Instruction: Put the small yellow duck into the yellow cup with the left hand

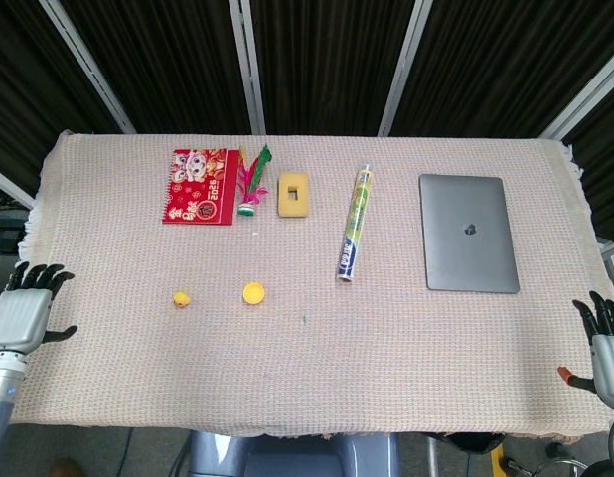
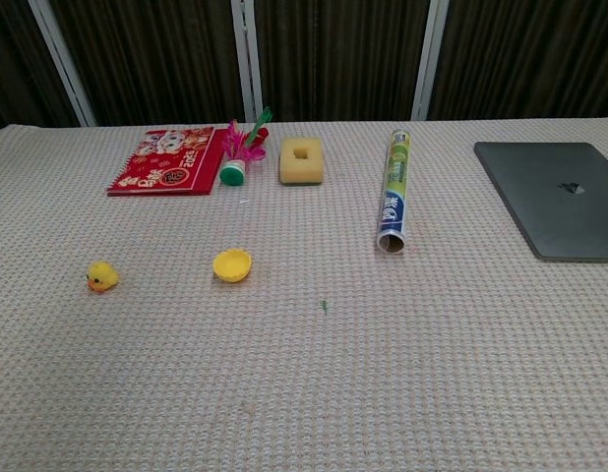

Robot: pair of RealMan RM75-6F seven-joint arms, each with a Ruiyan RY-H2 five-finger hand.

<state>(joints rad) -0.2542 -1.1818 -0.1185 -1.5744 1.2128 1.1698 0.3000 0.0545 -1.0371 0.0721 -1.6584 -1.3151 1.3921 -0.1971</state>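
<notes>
The small yellow rubber duck (image 1: 182,298) sits on the woven beige tablecloth (image 1: 317,378) in the lower-left part of the head view, upright and untouched. Just to its right, a clear gap apart, stands the shallow yellow cup (image 1: 253,293), its mouth facing up and nothing in it.

The left hand (image 1: 27,316) hangs at the left edge of the frame, over the cloth's border and well apart from the duck; its fingers are spread and it holds nothing. The right hand (image 1: 605,338) sits at the lower-right edge, likewise spread and empty. Neither shows in the chest view.

Further up the frame lie a red printed booklet (image 1: 200,186), a pink-and-green feathered shuttlecock (image 1: 251,185), a yellow sponge block with a square hole (image 1: 293,194), a rolled green-and-blue tube (image 1: 354,223) and a closed grey laptop (image 1: 469,233).

This looks like the very start: the reach is not yet made. The next move calls for bringing the left hand rightward over the cloth to the duck, then lowering to pinch so small a thing cleanly.
</notes>
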